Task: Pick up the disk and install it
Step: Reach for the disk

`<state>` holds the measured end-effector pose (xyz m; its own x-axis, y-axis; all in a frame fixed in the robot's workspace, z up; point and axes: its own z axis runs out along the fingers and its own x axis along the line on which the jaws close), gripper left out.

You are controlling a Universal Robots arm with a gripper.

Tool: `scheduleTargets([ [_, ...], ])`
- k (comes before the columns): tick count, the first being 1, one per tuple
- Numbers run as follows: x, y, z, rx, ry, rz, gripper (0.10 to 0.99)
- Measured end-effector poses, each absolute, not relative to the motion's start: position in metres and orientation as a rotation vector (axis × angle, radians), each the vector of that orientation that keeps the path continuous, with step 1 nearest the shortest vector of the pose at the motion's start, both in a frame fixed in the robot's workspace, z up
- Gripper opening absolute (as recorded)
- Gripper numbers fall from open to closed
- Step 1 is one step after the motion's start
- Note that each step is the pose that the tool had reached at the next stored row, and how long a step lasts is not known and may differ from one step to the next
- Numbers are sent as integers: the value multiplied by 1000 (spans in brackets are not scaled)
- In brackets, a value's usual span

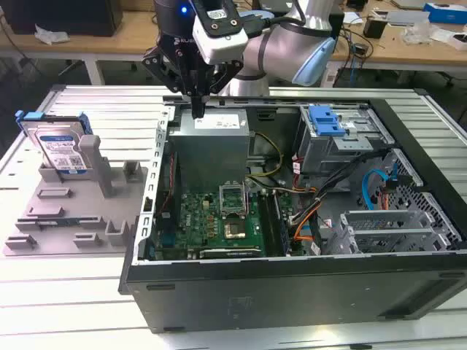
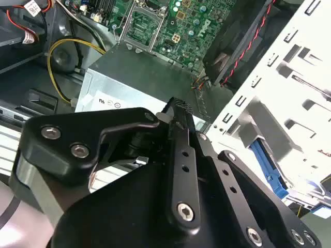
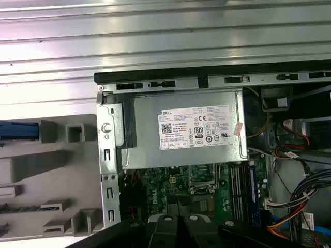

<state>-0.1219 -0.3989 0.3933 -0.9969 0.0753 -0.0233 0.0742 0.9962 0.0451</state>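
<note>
over the power supply (image 1: 211,135), fingers (image 1: 197,102) hang pressed together, empty; the disk (image 1: 62,149) stands upright in its holder (image 1: 73,211), probably for gripping.

A white rating label (image 3: 199,128) bearing a barcode and round certification marks fronts the grey power supply (image 3: 146,129) inside the open computer case (image 1: 292,286). At nine o'clock of it in the exterior view, the disk (image 1: 52,143) shows its blue-and-white barcode label (image 1: 67,156).
</note>
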Motion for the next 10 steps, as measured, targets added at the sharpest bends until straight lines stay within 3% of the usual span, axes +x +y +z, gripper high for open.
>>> scheduleTargets([
  [10, -126, -399, 393, 117, 3114, 69, 106],
])
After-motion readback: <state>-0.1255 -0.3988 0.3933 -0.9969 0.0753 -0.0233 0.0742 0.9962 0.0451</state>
